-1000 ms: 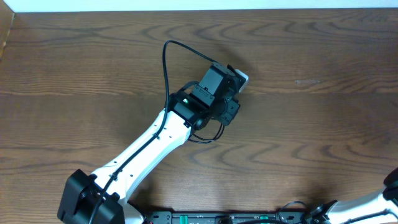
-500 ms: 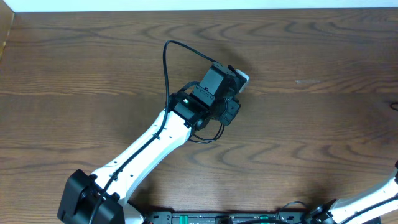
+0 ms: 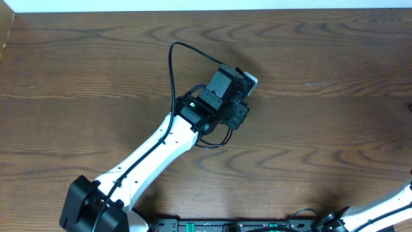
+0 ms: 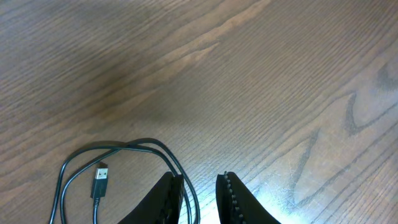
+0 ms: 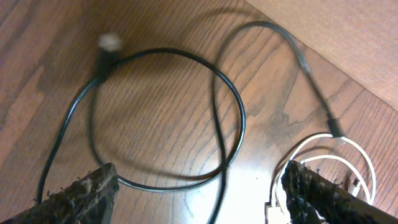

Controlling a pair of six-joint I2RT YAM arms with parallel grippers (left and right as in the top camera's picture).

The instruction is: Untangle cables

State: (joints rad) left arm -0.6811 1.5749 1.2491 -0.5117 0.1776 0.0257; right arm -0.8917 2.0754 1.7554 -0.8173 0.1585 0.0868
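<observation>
A black cable (image 4: 124, 148) with a USB plug (image 4: 99, 180) lies looped on the wood in the left wrist view. Two of its strands run between the fingers of my left gripper (image 4: 198, 178), close against the left finger. A narrow gap of bare table shows beside them. In the overhead view a thin black loop (image 3: 215, 144) peeks out under the left wrist (image 3: 222, 96). In the right wrist view my right gripper (image 5: 199, 171) stands wide open over a black cable loop (image 5: 239, 118). A coiled white cable (image 5: 357, 149) lies by its right finger.
The brown wooden table (image 3: 335, 77) fills all views. A thicker black wire (image 3: 172, 58) arcs up from the left arm. Only part of the right arm (image 3: 389, 209) shows, at the overhead's bottom right corner. A lighter surface (image 5: 348, 31) borders the table in the right wrist view.
The right arm's visible part has swung slightly up and further out at the overhead's bottom right corner. The left arm has not moved.
</observation>
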